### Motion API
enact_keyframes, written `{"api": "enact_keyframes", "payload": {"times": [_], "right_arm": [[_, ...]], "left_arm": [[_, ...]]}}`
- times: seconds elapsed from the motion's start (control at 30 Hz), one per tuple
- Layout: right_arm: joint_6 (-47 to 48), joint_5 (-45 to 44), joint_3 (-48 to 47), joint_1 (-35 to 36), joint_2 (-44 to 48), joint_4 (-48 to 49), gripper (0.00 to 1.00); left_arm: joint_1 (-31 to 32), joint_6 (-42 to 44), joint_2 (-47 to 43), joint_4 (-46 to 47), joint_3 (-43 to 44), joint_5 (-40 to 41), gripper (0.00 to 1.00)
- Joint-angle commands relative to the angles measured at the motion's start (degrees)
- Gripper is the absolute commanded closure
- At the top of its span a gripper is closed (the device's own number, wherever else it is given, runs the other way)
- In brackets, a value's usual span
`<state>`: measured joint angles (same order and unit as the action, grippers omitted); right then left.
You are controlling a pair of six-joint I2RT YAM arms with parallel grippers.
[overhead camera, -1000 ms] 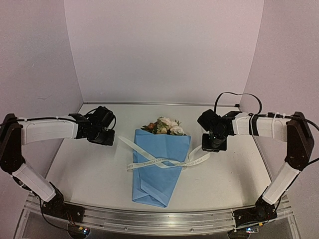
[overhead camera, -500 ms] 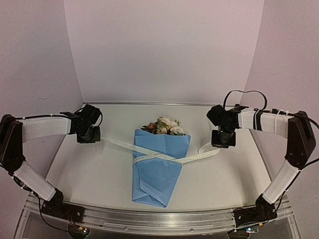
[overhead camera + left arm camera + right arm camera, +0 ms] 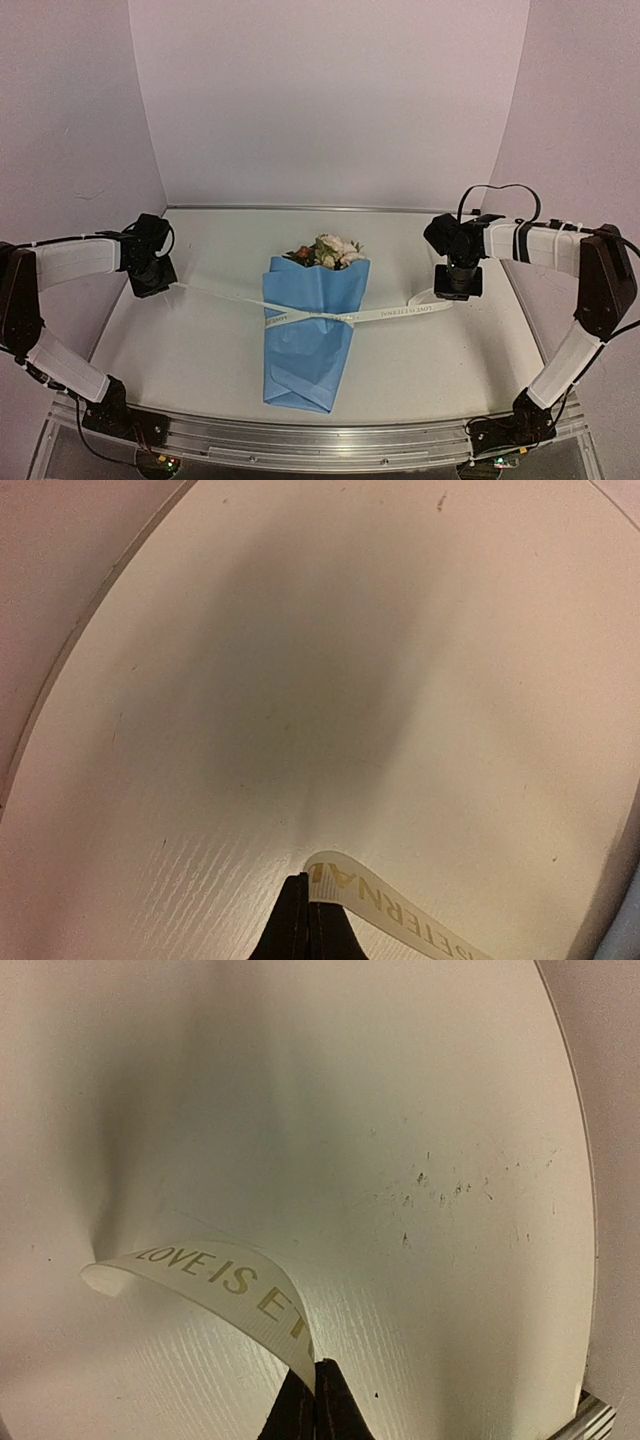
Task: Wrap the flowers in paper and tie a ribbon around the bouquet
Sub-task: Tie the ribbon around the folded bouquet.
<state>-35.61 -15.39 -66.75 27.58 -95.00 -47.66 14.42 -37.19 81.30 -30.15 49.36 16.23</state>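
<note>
The bouquet lies in the middle of the table, a light-blue paper cone pinched narrow at its middle. Cream and rust flowers show at its far, wide end. The cream ribbon runs taut across the pinch, crossed at the middle. My left gripper is shut on the ribbon's left end far to the left. To the right of the bouquet my right gripper is shut on the ribbon's other end, whose free tail curls beyond the fingers.
White walls close in the table at the back and both sides. A metal rail runs along the near edge between the arm bases.
Both grippers have moved outward, left one leftward and right one rightward, drawing the slack ribbon taut. The paper has been cinched narrower at the middle.
</note>
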Motion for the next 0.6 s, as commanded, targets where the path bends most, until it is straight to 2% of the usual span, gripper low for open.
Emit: {"api": "enact_keyframes", "payload": {"times": [0.0,0.17,0.3,0.57], "right_arm": [[-1.7,-0.7,3.1,-1.9,2.2,-2.1,1.00],[-2.5,1.3,5.3,-2.0,3.5,-1.7,1.00],[-2.5,0.9,5.9,-2.1,4.0,-1.4,1.00],[-2.3,0.0,5.9,-6.1,4.5,-3.0,1.00]], "left_arm": [[-4.0,-4.2,-0.8,1.9,-1.7,-3.8,1.00],[-6.1,-4.9,-0.4,4.9,-4.2,-8.9,1.00],[-6.5,-5.3,-1.4,4.5,-3.9,-7.6,1.00],[-16.2,-7.0,0.7,6.3,-5.8,-14.1,1.00]]}}
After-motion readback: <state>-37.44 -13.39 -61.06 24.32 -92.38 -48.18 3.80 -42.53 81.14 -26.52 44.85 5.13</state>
